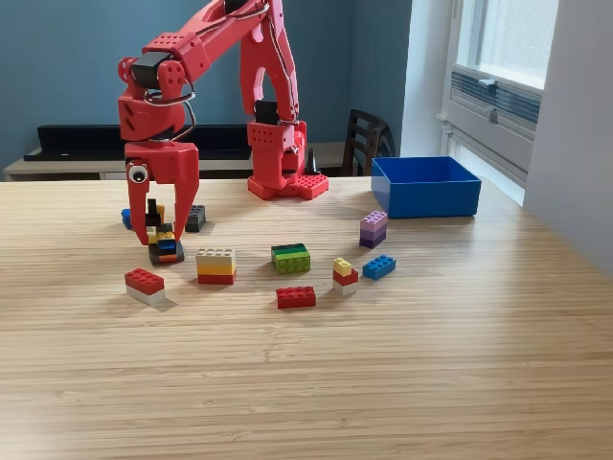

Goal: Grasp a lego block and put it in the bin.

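At the exterior view's left the red arm point(206, 57) bends over and points its gripper point(161, 233) straight down, jaws parted around a multicoloured lego stack point(165, 244) on the table point(383, 364), while the empty blue bin point(425, 186) sits far right, well apart.

This looks like an office or meeting room. A long pale wooden table point(383, 364) fills the foreground, and a dark wooden chair point(364, 139) is pushed up to its far edge. Behind it stand a teal-painted wall point(67, 67) and a low dark sideboard point(86, 142). At the exterior view's right, a white-framed window point(503, 57) lets in daylight above a ventilation grille point(488, 101).
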Controlling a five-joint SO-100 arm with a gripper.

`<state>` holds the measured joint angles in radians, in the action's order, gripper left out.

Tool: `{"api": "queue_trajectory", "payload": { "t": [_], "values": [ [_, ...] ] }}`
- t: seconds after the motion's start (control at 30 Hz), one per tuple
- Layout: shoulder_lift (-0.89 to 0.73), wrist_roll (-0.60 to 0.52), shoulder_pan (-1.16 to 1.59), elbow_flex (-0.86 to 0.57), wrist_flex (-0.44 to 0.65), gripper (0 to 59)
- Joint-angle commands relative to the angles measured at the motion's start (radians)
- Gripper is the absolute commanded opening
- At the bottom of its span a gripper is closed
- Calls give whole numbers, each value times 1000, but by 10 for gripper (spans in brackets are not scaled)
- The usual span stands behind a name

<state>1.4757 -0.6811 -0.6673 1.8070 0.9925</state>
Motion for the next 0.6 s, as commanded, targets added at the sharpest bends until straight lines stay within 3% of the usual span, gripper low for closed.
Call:
{"api": "queue_trajectory", "payload": {
  "t": [0.03, 0.33, 0.6],
  "values": [
    [15, -5, -8, -21, -9, 1],
    [20, 18, 3, -20, 12, 1],
    [38, 49, 72, -67, 160, 1]
  ]
}}
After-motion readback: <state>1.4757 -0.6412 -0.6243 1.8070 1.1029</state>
